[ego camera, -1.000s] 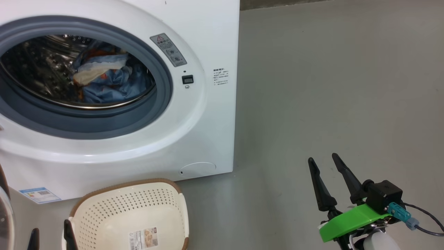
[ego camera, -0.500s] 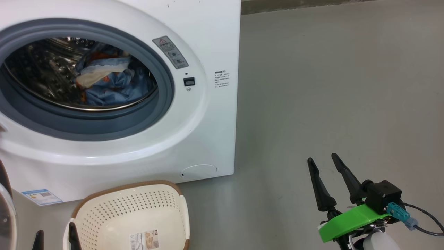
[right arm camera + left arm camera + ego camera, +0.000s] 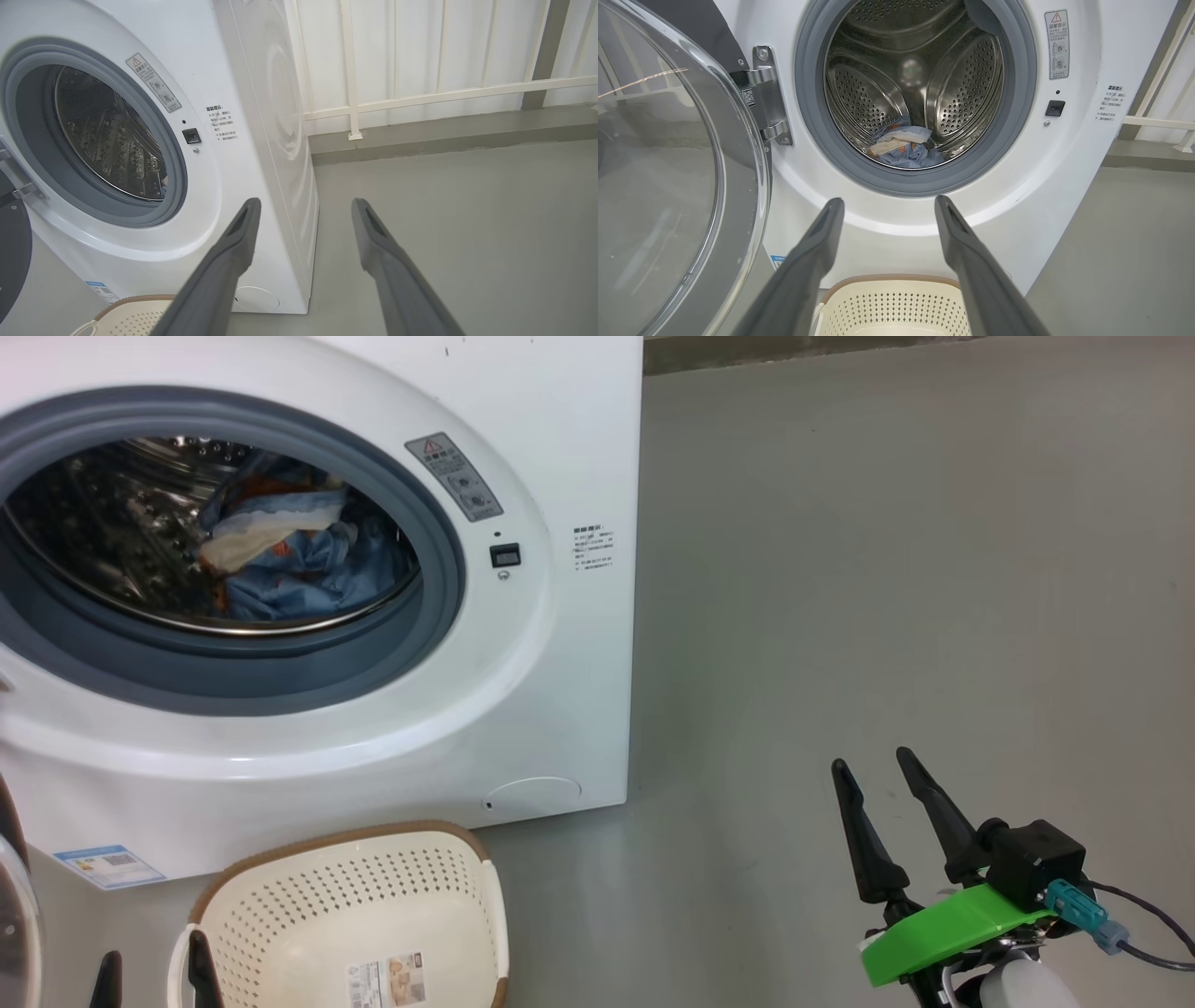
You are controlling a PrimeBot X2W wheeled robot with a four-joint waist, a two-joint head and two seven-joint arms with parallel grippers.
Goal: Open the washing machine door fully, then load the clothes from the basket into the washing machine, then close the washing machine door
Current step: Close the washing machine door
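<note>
The big white front-loading washing machine (image 3: pixel 523 691) stands open, its round black-rimmed door (image 3: pixel 658 177) of bulging clear glass swung out to the left on a metal hinge (image 3: pixel 768 93). The light blue printed clothes (image 3: pixel 289 560), a cream piece among them, lie low in the perforated steel drum (image 3: pixel 873 70). The small cream perforated plastic basket (image 3: pixel 345 837), brown at the rim, sits on the floor just before the machine. Only a label sticker (image 3: pixel 387 978) shows on the visible part of its bottom. Loading looks done, so closing the door is the step left.

The left hand (image 3: pixel 888 200) hangs above the basket, its 2 dark fingers spread wide and holding nothing. The door lies just to its left, bulging glass turned toward it, so a closing push must start from the door's far side and sweep right about the hinge. The door's free edge is out of frame, so it is probably, not certainly, fully open. The right hand (image 3: pixel 870 758), equally wide and empty, is well apart over bare grey floor (image 3: pixel 887 569). The left arm is nearer. The basket may stand under the door's arc.
</note>
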